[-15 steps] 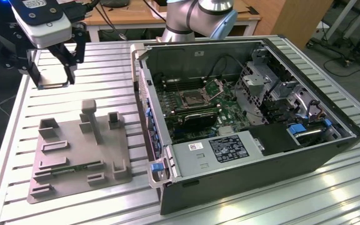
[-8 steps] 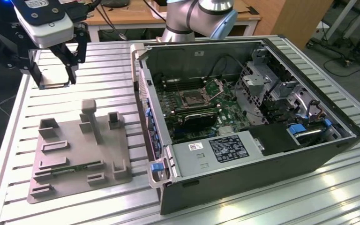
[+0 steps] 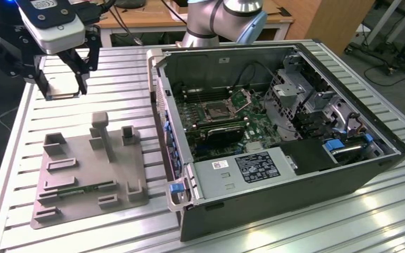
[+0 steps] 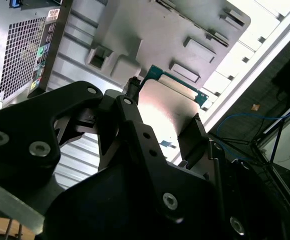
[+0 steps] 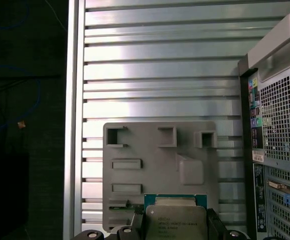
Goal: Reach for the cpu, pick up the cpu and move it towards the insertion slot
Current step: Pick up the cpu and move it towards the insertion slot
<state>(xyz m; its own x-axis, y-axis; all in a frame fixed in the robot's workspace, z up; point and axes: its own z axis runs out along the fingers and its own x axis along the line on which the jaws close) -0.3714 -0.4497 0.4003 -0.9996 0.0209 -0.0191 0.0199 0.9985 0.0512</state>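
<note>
Where the slatted table (image 3: pixel 104 68) carries an open computer case (image 3: pixel 210 63) and grey tray (image 3: pixel 83 158): one cpu (image 3: pixel 63 95), held.
Insertion slot (image 3: pixel 217 109) lies inside the case; gripper (image 3: pixel 65 91), clamped on the cpu's edges, hangs above the table near the tray, well apart from the slot.

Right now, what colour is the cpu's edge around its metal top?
The cpu has a teal-green edge around its silver top, clearest in the first wrist view.

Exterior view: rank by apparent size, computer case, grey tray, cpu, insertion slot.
1. Open black metal computer case.
2. Grey moulded plastic tray.
3. Small flat silver-topped cpu, held in the end effector, and square metal-framed insertion slot: look alike and sit at different depths, so unranked.
</note>
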